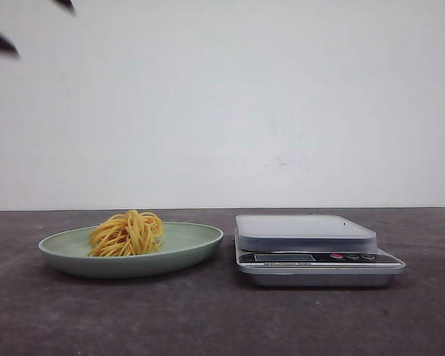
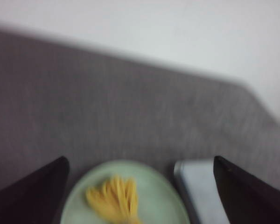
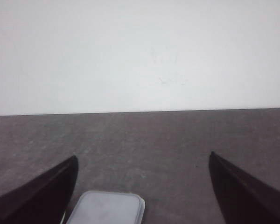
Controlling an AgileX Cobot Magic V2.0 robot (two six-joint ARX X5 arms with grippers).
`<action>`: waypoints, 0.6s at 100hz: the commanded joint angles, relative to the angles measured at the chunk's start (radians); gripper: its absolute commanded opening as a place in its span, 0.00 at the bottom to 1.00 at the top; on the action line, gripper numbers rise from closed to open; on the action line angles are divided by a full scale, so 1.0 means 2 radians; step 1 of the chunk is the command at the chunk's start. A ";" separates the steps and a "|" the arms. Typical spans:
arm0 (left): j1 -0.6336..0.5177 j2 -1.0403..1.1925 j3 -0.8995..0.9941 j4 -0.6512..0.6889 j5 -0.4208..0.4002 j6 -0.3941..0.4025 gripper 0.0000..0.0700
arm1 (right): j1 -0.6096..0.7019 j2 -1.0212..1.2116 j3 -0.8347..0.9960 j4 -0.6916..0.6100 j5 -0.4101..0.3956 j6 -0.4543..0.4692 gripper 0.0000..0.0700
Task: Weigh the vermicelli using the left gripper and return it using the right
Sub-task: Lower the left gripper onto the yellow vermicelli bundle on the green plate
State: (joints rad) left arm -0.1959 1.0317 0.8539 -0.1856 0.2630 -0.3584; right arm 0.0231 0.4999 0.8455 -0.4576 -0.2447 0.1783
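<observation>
The vermicelli (image 1: pixel 127 233) is a loose yellow nest lying on a pale green plate (image 1: pixel 193 245) at the left of the table. It also shows, blurred, in the left wrist view (image 2: pixel 114 198), between and beyond the fingers. My left gripper (image 2: pixel 140 186) is open and empty, high above the plate; only two dark fingertips (image 1: pixel 1 41) show at the front view's top left. My right gripper (image 3: pixel 142 179) is open and empty above the table, with the scale's platform (image 3: pixel 107 207) below it. It is out of the front view.
A silver kitchen scale (image 1: pixel 311 248) with a flat platform and dark display strip stands right of the plate. It also shows in the left wrist view (image 2: pixel 198 191). The table (image 1: pixel 222 319) is dark grey, with a white wall behind.
</observation>
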 commanded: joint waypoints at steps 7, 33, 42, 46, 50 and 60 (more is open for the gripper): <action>-0.030 0.068 0.019 -0.004 -0.020 -0.003 0.85 | 0.001 0.023 0.015 -0.001 -0.011 -0.007 0.81; -0.094 0.169 0.019 -0.002 -0.083 -0.014 0.85 | 0.001 0.038 0.017 -0.007 -0.014 -0.007 0.81; -0.114 0.198 0.019 0.001 -0.105 -0.015 0.85 | 0.001 0.040 0.017 -0.008 -0.014 -0.007 0.81; -0.122 0.210 0.019 0.001 -0.113 -0.018 0.85 | 0.001 0.040 0.017 -0.008 -0.014 -0.007 0.81; -0.130 0.222 0.019 0.002 -0.118 -0.020 0.85 | 0.001 0.040 0.017 -0.008 -0.014 -0.007 0.81; -0.146 0.247 0.019 0.012 -0.123 -0.026 0.85 | 0.001 0.040 0.017 -0.009 -0.014 -0.007 0.81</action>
State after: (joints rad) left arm -0.4709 1.4960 0.8722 -0.1852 0.0242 -0.3931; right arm 0.0235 0.5739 0.8581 -0.4820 -0.2691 0.1783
